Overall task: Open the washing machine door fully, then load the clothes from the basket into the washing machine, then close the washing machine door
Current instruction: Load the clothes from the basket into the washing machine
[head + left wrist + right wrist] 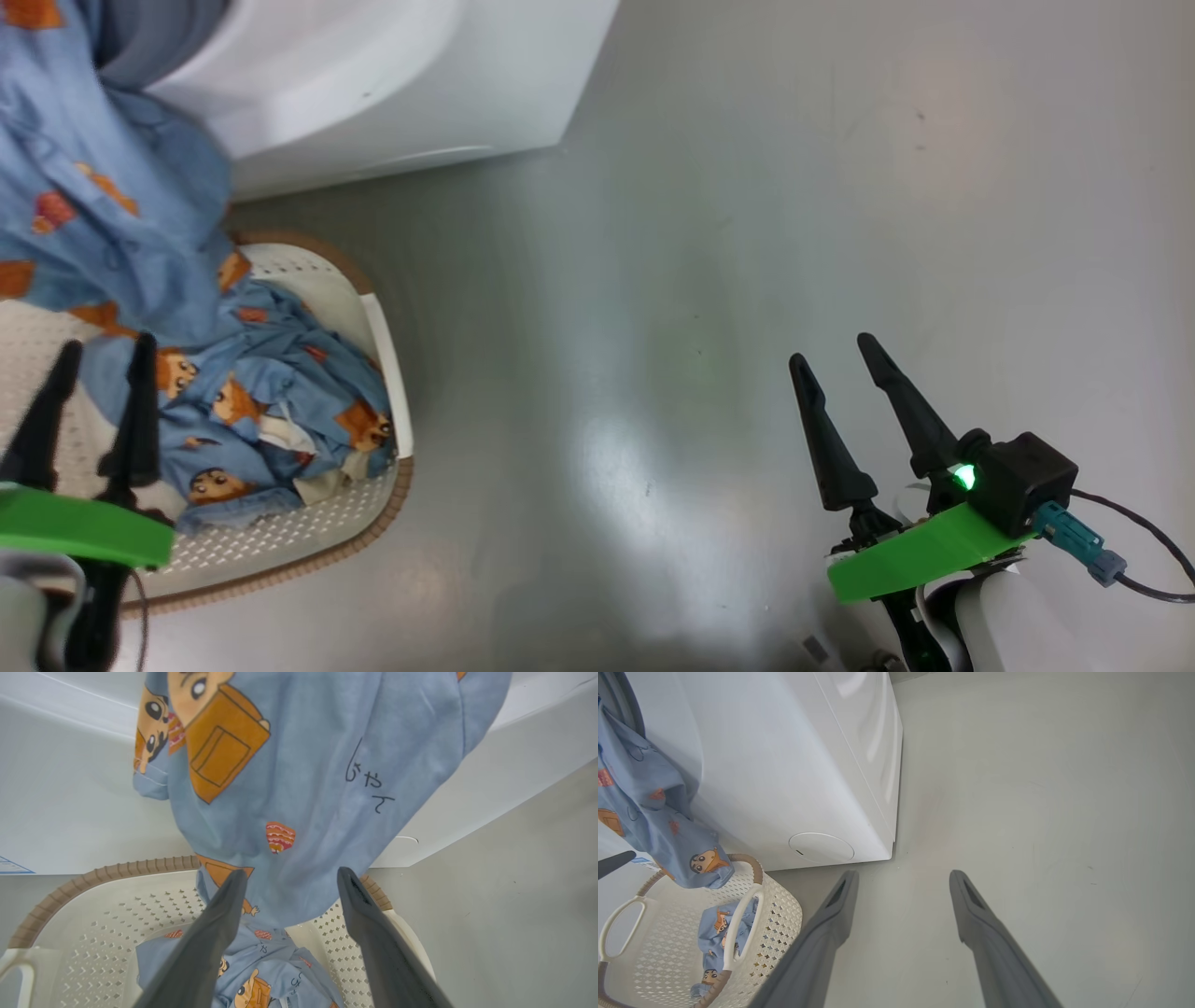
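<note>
- Dark two-fingered left gripper [107, 343], 8 o'clock: jaws wide apart, empty, above the cream perforated plastic basket [387, 355].
- Right gripper [830, 349], 4 o'clock: wide apart, empty.
- Light blue cartoon-print clothes [271, 392]: some lay in the basket; one garment hung from the white boxy washing machine [373, 84], 11 o'clock.

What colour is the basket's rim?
Brown, woven-looking rim on the cream basket; left wrist view.

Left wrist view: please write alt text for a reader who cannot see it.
A light blue garment printed with orange cartoon figures hangs down the front of the white washing machine, its lower end over the cream perforated basket. The left gripper, two dark fingers, stands open by that end, holding nothing; more printed clothes lie in the basket.
</note>
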Robot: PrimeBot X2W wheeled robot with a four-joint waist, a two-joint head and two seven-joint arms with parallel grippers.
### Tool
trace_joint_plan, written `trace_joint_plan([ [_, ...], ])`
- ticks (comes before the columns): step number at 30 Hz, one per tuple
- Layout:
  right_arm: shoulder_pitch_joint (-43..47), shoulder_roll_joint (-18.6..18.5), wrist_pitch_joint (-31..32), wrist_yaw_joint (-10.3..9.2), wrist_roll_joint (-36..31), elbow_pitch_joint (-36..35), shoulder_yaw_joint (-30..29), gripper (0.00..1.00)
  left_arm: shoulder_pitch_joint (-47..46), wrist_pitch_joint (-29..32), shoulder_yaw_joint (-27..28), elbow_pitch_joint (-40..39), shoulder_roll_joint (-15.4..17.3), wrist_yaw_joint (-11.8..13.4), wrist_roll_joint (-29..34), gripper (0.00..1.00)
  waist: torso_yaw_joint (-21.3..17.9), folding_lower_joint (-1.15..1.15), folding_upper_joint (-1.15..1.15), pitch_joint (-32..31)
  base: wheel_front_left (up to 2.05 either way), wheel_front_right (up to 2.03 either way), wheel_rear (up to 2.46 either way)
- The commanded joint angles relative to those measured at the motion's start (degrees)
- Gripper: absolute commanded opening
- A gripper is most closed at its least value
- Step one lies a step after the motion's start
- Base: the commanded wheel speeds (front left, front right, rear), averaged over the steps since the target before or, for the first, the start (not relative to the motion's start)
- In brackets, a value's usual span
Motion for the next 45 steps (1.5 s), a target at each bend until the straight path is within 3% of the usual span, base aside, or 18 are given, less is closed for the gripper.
trace_joint_plan([
  [1, 2.3, 0.1, -0.3, 0.35, 0.6, -1.7, 1.5, 1.0, -1.1, -0.3, 1.8, 0.1, 3.0, -0.1, -0.9, 1.0, -1.7, 0.0, 0.0, 1.8, 0.0, 0.0, 0.0],
  [25, 4.4, 0.1, -0.3, 0.35, 2.4, -5.7, 2.4, 1.0, -11.0, -0.3, -0.4, 2.2, 10.8, -0.1, -10.0, 1.0, -5.9, 0.0, 0.0, 7.0, 0.0, 0.0, 0.0],
  [26, 4.3, 0.1, -0.3, 0.35, 2.3, -5.7, 2.4, 1.0, -11.4, -0.3, -0.8, 2.3, 11.0, -0.1, -10.4, 0.96, -5.9, 0.0, 0.0, 7.0, 0.0, 0.0, 0.0],
  [27, 4.3, 0.1, -0.3, 0.35, 2.3, -5.8, 2.4, 1.0, -11.8, -0.3, -0.9, 2.5, 11.1, -0.1, -11.0, 0.64, -5.9, 0.0, 0.0, 7.0, 0.0, 0.0, 0.0],
  [28, 4.3, 0.1, -0.3, 0.35, 2.2, -5.8, 2.3, 1.0, -12.2, -0.3, -0.9, 2.7, 11.3, -0.1, -11.2, 0.22, -5.8, 0.0, 0.0, 6.9, 0.0, 0.0, 0.0],
  [29, 4.3, 0.1, -0.3, 0.35, 2.2, -5.7, 2.3, 1.0, -12.6, -0.3, -1.0, 2.8, 11.5, -0.1, -11.2, 0.0, -5.8, 0.0, 0.0, 6.9, 0.0, 0.0, 0.0],
  [38, 3.5, 0.1, -0.3, 0.35, 2.4, -4.0, 1.6, 1.0, -9.7, -0.3, -0.2, 1.3, 9.8, -0.1, -9.0, 0.0, -3.6, 0.0, 0.0, 2.9, 0.0, 0.0, 0.0],
  [45, 2.2, 0.1, -0.3, 0.35, 2.4, -1.5, 1.4, 1.0, -4.6, -0.3, 3.7, -6.1, 7.4, -0.1, -4.4, 0.0, -1.0, 0.0, 0.0, -1.2, 0.0, 0.0, 0.0],
])
